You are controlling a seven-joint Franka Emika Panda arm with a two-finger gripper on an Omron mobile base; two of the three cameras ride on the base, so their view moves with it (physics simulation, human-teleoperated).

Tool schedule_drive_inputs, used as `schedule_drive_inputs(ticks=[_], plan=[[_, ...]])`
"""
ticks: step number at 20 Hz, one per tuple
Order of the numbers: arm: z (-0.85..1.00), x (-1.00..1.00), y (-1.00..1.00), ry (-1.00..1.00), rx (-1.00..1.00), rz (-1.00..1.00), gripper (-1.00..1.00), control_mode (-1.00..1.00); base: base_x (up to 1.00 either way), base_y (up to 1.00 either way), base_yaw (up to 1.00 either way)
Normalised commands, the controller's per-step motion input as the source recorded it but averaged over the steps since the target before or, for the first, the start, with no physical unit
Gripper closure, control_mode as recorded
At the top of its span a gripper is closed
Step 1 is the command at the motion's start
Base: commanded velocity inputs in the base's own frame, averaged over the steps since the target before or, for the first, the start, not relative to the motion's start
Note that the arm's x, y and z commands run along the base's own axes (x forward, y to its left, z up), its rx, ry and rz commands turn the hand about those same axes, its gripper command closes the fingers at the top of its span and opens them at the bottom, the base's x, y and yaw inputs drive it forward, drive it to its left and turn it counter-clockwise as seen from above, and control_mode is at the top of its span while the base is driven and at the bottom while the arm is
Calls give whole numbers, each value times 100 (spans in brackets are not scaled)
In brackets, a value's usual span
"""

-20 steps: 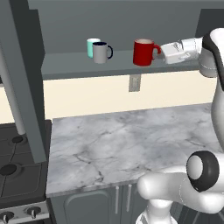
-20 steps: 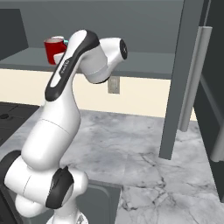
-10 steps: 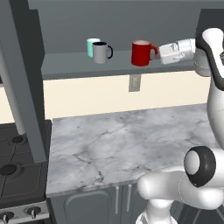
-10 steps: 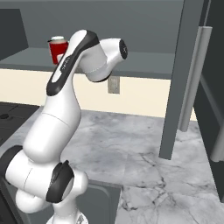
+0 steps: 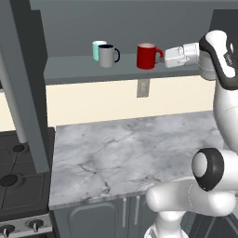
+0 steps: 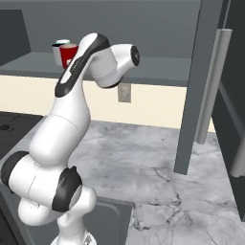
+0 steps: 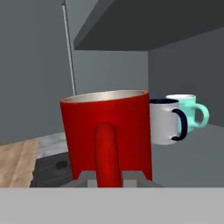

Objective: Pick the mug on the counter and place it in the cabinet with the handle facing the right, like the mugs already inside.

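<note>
You have carried the mug [image 5: 148, 56] a little further left along the cabinet [image 5: 116, 69] shelf over the last second: in the left base view it now sits closer to the grey mug [image 5: 108, 56] and the teal mug [image 5: 97, 49] than it did, though still apart from them, and the arm has reached in after it. Nothing else in the scene has shifted, and the counter [image 5: 135, 148] below carries nothing of the task. The mug appears upright at shelf level; whether its base is already resting on the shelf you cannot tell from these views. The handle [image 7: 107, 153] points straight back at the gripper [image 5: 167, 57], which from the left base view means it faces right, matching the dark handle on the grey mug. In the hand view the fingers [image 7: 85, 178] flank the handle's foot on either side, so the jaws look clamped on the handle. Judging from this, placement is nearly done; what remains is to set down, let go and back out rightward without dragging the mug.
</note>
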Motion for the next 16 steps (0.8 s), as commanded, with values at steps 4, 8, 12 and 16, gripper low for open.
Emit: schedule_drive_inputs(ticks=[4, 8, 12, 16], plan=[[-2, 32, -12, 0, 4, 0, 100, -100, 0, 0, 0], [-2, 32, -14, 0, 5, 2, 100, -100, 0, 0, 0], [0, 31, -4, 2, 3, 4, 100, -100, 0, 0, 0], [0, 21, 0, 1, 0, 1, 100, -100, 0, 0, 0]])
